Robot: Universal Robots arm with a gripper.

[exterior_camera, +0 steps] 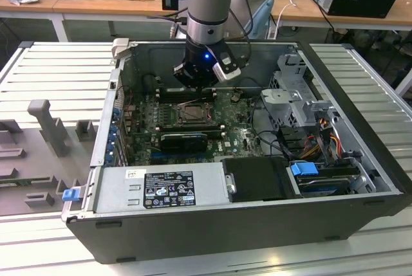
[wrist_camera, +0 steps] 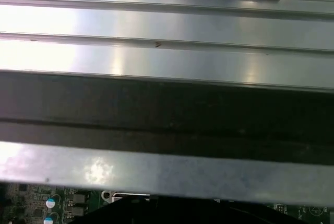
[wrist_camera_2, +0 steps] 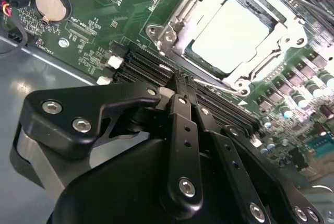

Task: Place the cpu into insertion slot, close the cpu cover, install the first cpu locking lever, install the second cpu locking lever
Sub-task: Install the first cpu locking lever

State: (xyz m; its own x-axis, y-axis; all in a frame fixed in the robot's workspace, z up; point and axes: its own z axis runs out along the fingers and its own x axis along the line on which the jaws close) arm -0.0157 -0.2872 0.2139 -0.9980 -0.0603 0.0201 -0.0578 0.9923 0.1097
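The black gripper (wrist_camera_2: 180,85) is seen in the second wrist view with its fingers drawn together, nothing pinched between them, tips hovering just above the black memory slots (wrist_camera_2: 151,65) on the green motherboard (wrist_camera_2: 94,25). The small square cpu with its pale silvery metal top (wrist_camera_2: 229,36) is seated in the socket, at about one o'clock from the fingertips. The thin grey metal cpu cover frame (wrist_camera_2: 175,12) is laid down around it. In the exterior view, the gripper (exterior_camera: 196,83) is held low inside the open dark-grey computer case (exterior_camera: 212,224), at twelve o'clock of the socket (exterior_camera: 193,114).
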